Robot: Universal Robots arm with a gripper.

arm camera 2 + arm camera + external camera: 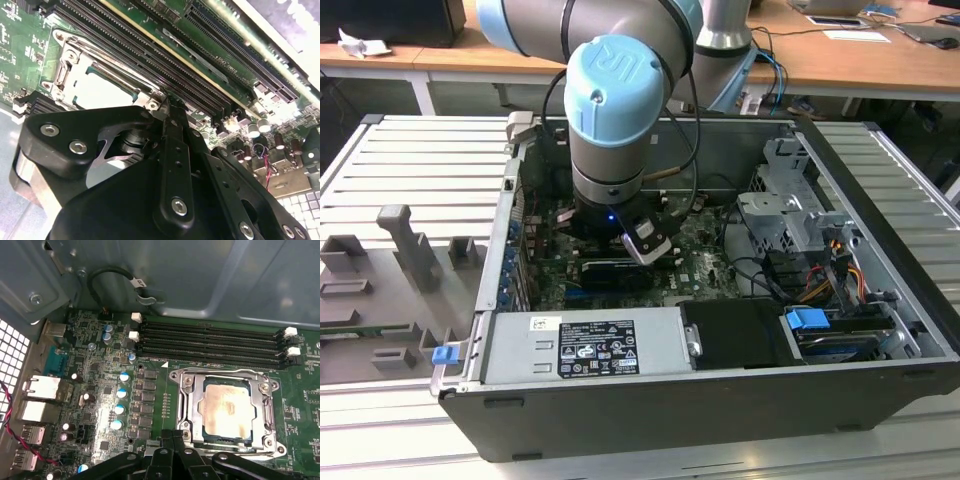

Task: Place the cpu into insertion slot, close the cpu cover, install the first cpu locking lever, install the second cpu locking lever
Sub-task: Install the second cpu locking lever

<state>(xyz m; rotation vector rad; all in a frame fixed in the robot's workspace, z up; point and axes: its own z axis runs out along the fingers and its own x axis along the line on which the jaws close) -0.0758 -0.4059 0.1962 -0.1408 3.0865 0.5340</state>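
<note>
The cpu point(225, 405), a pale beige-silver square, lies in the insertion slot point(192, 432) on the green board. The silvery cpu cover point(261, 412) lies flat over it and frames its face. In the second wrist view the cpu point(102, 90) and the cpu cover point(65, 75) sit just beyond my fingertips. My gripper point(173, 441) is shut with its black fingers pressed together at the socket's edge, and nothing shows between them. The same gripper point(167, 107) has its tip against the corner of the cover frame. I cannot tell the locking levers apart from the frame.
Long black memory slots point(210, 342) run beside the socket, with capacitors point(121, 392) and rear ports point(40, 390) further along. A red-black wire point(20, 440) hangs near the ports. The arm's wrist point(610, 130) reaches into the open case behind the power supply point(580, 345) and left of the drive cage point(790, 200).
</note>
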